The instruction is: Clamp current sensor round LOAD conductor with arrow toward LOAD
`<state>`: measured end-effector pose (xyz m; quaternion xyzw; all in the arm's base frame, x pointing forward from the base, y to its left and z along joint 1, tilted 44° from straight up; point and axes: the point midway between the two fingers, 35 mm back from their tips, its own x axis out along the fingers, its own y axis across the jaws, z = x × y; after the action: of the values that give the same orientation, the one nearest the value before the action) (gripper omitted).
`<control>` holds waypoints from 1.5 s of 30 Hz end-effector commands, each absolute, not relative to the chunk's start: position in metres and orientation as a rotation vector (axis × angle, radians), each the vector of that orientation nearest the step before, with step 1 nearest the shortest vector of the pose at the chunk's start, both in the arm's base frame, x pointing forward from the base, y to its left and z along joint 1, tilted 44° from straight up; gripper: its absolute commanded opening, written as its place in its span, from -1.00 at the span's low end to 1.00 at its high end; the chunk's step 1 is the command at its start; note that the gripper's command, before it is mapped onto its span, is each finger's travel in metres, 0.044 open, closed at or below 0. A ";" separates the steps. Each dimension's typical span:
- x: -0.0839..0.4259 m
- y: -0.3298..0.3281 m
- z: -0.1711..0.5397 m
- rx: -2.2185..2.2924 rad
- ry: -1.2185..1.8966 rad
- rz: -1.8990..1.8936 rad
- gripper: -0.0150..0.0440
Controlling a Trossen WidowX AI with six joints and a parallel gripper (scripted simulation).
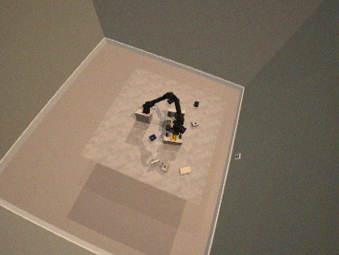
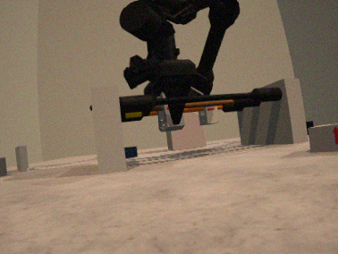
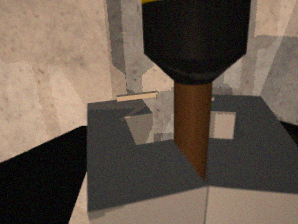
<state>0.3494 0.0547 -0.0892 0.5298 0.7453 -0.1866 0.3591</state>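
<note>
Grips the sensor (image 2: 171, 124) (image 3: 132, 172) with the gripper (image 1: 179, 129) (image 2: 177, 117) (image 3: 175, 131), around a brown conductor (image 3: 192, 115). Shows a yellow label (image 2: 133, 114) nearby, wording unreadable.

Sensor (image 2: 172, 122) (image 3: 135, 170) apparently around a conductor (image 3: 192, 117).

A bare test room, shown by plain walls (image 1: 287, 148) around 1 jointed arm (image 1: 170, 95) (image 2: 162, 45).

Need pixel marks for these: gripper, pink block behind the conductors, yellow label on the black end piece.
Gripper (image 2: 177, 123) (image 3: 175, 131): exterior and wrist, midway between fingertips.
Pink block (image 2: 187, 134): exterior, front face.
Yellow label (image 2: 133, 114): exterior, middle.
</note>
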 end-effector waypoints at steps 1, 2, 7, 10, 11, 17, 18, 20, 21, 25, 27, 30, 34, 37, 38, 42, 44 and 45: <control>0.350 0.054 -0.089 1.366 1.922 -0.481 0.04; 0.350 0.054 -0.089 1.366 1.922 -0.481 -0.05; 0.350 0.054 -0.089 1.366 1.922 -0.481 -0.49; 0.350 0.054 -0.089 1.366 1.922 -0.481 -0.49; 0.350 0.054 -0.089 1.366 1.922 -0.481 -0.49; 0.350 0.054 -0.089 1.366 1.922 -0.481 -0.49; 0.350 0.054 -0.089 1.366 1.922 -0.481 -0.49; 0.350 0.054 -0.089 1.366 1.922 -0.481 -0.49; 0.350 0.054 -0.089 1.366 1.922 -0.481 -0.49; 0.350 0.054 -0.089 1.366 1.922 -0.481 -0.49; 0.350 0.054 -0.089 1.366 1.922 -0.481 -0.49; 0.350 0.054 -0.089 1.366 1.922 -0.481 -0.49; 0.350 0.054 -0.089 1.366 1.922 -0.481 -0.49; 0.350 0.054 -0.089 1.366 1.922 -0.481 -0.49; 0.350 0.054 -0.089 1.366 1.922 -0.481 -0.49; 0.350 0.054 -0.089 1.366 1.922 -0.481 -0.49; 0.350 0.054 -0.089 1.366 1.922 -0.481 -0.49; 0.350 0.054 -0.089 1.366 1.922 -0.481 -0.49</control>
<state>0.3494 0.0546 -0.0891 0.5299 0.7453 -0.1866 0.3591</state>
